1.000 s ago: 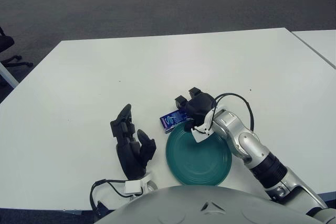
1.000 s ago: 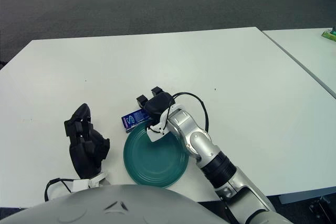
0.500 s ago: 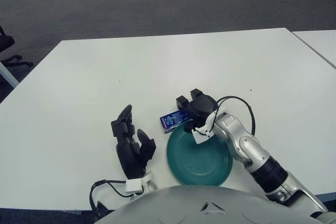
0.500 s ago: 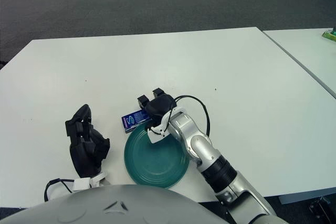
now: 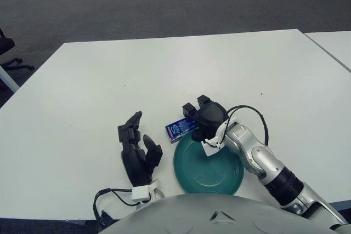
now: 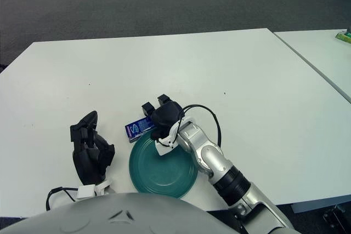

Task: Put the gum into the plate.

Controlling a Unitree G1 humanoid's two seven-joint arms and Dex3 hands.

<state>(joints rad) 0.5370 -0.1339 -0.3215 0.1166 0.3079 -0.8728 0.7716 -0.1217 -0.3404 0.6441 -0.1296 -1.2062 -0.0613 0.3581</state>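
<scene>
Gum: on the table, just left of the right hand fingers, touching them.
Right fingers: curled; grasp unclear.
Plate: below the fingers.
Left hand: idle left of plate, fingers relaxed.

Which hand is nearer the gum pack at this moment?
Right. The right hand is at the gum pack's right end, by the plate's far rim. The left hand shows apart, to its left and nearer the robot.
</scene>
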